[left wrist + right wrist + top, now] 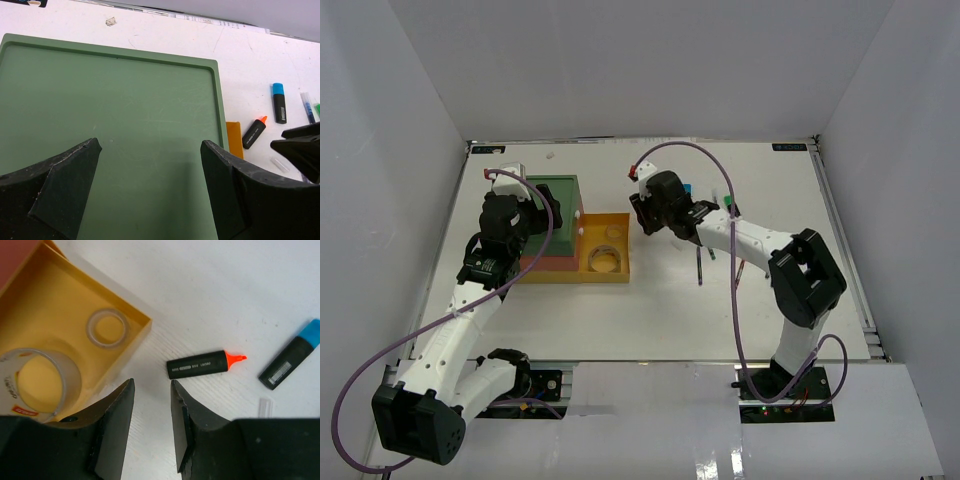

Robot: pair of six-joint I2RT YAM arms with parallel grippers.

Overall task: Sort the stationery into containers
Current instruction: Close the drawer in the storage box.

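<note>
Yellow drawer [60, 290], upper left of the right wrist view, holds a tape roll [70, 382] and a small ring [91, 330]. The right tool [152, 385] is released, jaws slightly apart and empty, just beside the orange highlighter [200, 365] on the worktop [225, 290]. The blue highlighter [290, 362] lies at the right edge. The left tool [150, 145] gapes wide above the green tier [110, 100].

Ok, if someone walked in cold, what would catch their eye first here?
The bright green-topped drawer stack on the left half of the table, with its yellow drawer pulled out and holding a tape roll and a small clear tape ring. Then the right gripper, jaws apart and empty, just outside that drawer beside an orange-capped highlighter, with a blue-capped highlighter nearby.
</note>
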